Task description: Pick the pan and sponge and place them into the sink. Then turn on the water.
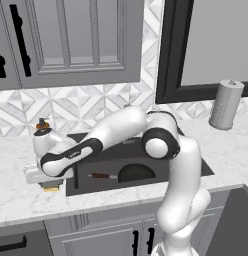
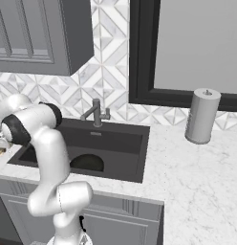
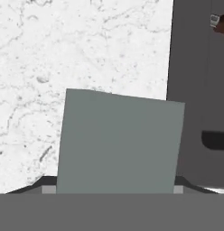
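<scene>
Currently pincer (image 1: pixel 49 181) sits closed around the sponge (image 3: pixel 118 142), low on the worktop (image 3: pixel 86 45) just left of the sink (image 2: pixel 121 139). Pan (image 1: pixel 137 173) already lies in the basin. Remaining: sponge transfer, faucet (image 2: pixel 95 113); no stream visible.

A: What's at upper left?
B: Grey cabinets (image 1: pixel 66 40) over a patterned tile wall (image 1: pixel 86 107).
A: And right?
B: A dark-framed window (image 2: pixel 187 48), a paper roll (image 2: pixel 202 116) on the marble counter (image 2: pixel 197 172).

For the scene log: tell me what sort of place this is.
A kitchen, rendered rather than real: a dark sink with a faucet set in a marble counter, grey cabinets above, and a paper towel roll.
</scene>
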